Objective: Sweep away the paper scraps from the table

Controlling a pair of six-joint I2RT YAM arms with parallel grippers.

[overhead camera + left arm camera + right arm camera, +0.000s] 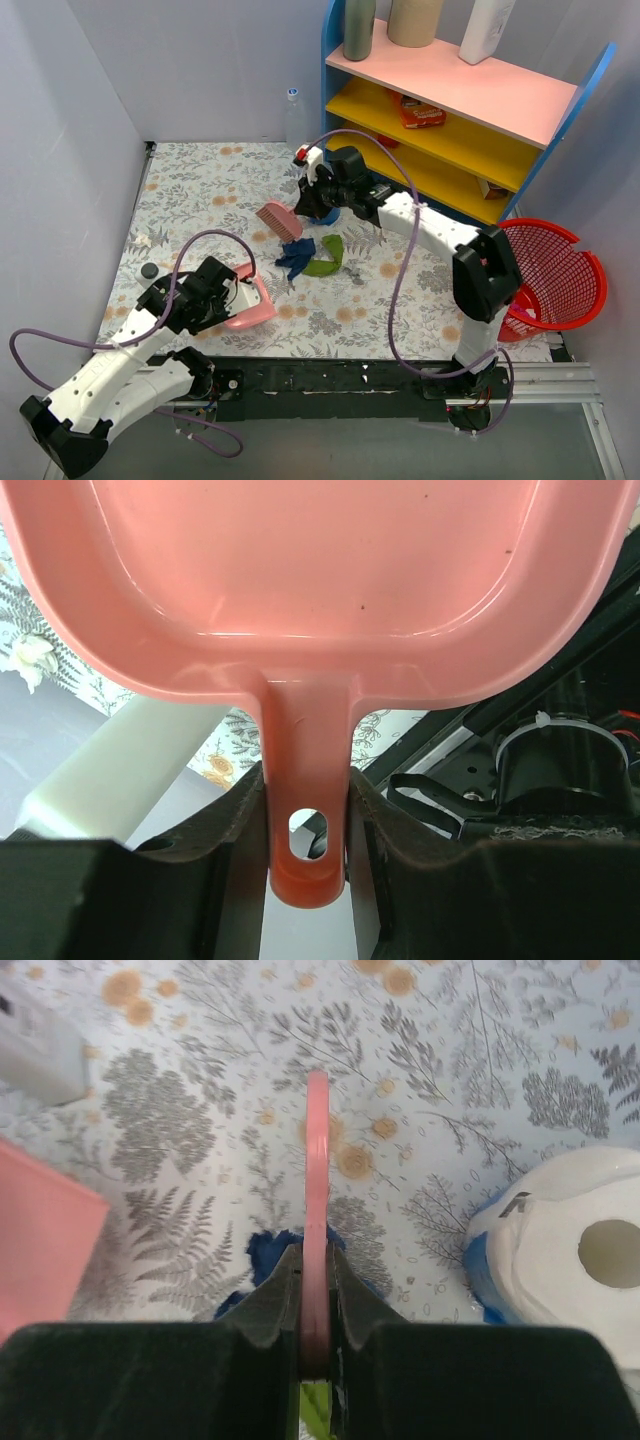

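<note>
My left gripper [228,296] is shut on the handle of a pink dustpan [255,304] near the table's [200,190] front left; the left wrist view shows the fingers [230,830] clamping the handle [305,820] below the empty pan [320,580]. My right gripper [318,196] is shut on a pink brush [280,220], whose thin handle [317,1180] runs up between the fingers. A dark blue scrap [296,256] and a green scrap [326,258] lie just in front of the brush. The blue scrap [262,1258] also shows under the right gripper.
A white paper roll in a blue cup [570,1250] stands right of the right gripper. A small white piece [142,240] and a black cap [149,270] lie at the left. A red basket [552,276] stands off the right edge. A blue shelf [450,100] is back right.
</note>
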